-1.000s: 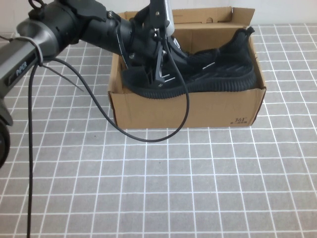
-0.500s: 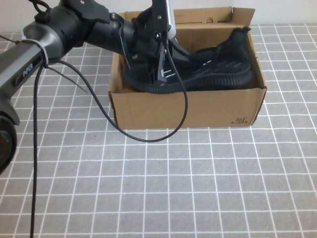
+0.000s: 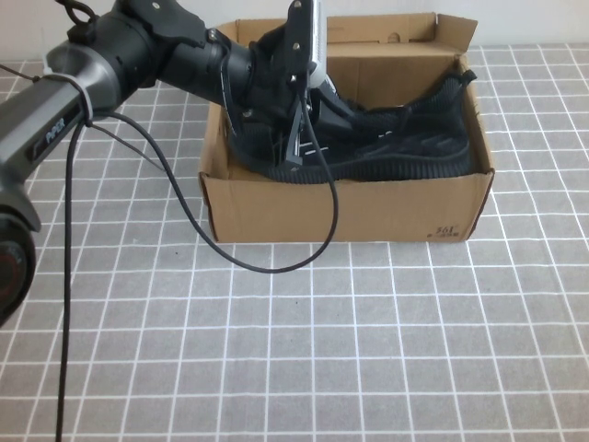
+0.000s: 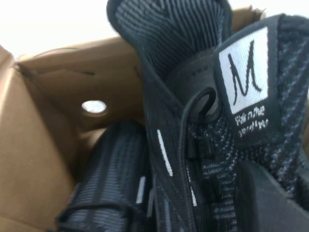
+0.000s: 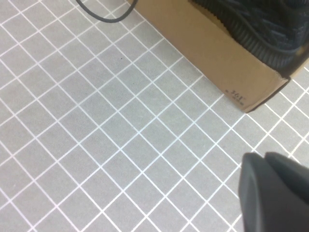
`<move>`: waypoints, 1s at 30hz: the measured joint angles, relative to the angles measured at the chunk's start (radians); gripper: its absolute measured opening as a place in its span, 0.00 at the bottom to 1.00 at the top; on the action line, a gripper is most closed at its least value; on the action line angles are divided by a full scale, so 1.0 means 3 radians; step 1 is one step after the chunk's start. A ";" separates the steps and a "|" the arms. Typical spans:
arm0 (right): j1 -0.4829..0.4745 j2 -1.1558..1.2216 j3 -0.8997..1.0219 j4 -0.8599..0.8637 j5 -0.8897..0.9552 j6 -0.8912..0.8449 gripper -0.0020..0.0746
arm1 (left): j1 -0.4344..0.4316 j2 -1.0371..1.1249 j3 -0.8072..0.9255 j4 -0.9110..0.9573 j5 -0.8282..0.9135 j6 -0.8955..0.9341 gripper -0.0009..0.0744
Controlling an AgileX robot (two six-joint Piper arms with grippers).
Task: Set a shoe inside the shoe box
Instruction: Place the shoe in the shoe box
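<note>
The shoe [image 3: 414,138], a black knit sneaker with a ridged sole, lies lengthwise inside the brown shoe box [image 3: 368,207], heel to the right and sole along the front wall. My left gripper [image 3: 293,138] reaches into the box's left end and is shut on the shoe's front part. In the left wrist view the shoe [image 4: 212,145] fills the frame with its white tongue label [image 4: 244,72], and one finger [image 4: 270,203] presses on its laces. The twin sneaker [image 4: 116,174] lies beside it in the box. My right gripper [image 5: 270,169] is shut and empty above the tiles, in front of the box [image 5: 207,53].
The box lid flap [image 3: 377,29] stands open at the back. A black cable [image 3: 267,267] hangs from the left arm and loops over the grey tiled table in front of the box's left corner.
The left gripper has lowered the shoe: its sole has sunk a little but still shows at the front wall's top edge, and the heel has dropped slightly. The cable loop shifted slightly.
</note>
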 joint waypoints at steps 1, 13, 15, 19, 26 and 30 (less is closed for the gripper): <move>0.0000 0.0000 0.0000 0.0000 0.0000 0.0000 0.01 | 0.0000 0.0000 0.0000 0.0015 -0.0024 0.0049 0.04; 0.0000 0.0000 0.0000 0.0000 0.0000 0.0000 0.01 | 0.0000 0.0047 0.0000 0.0041 -0.0392 0.0255 0.04; 0.0000 0.0000 0.0000 0.0000 0.0000 0.0000 0.01 | 0.0000 0.0049 0.0000 0.0041 -0.0355 0.0260 0.04; 0.0000 0.0000 0.0000 0.0000 0.0000 0.0000 0.01 | 0.0000 0.0049 0.0000 0.0041 -0.0221 0.0260 0.04; 0.0000 0.0000 0.0000 0.0000 0.0000 0.0000 0.01 | 0.0000 0.0055 0.0000 0.0053 -0.0039 0.0260 0.04; 0.0000 0.0000 0.0000 0.0000 0.0000 0.0000 0.01 | 0.0000 0.0103 0.0000 0.0032 -0.0002 0.0260 0.04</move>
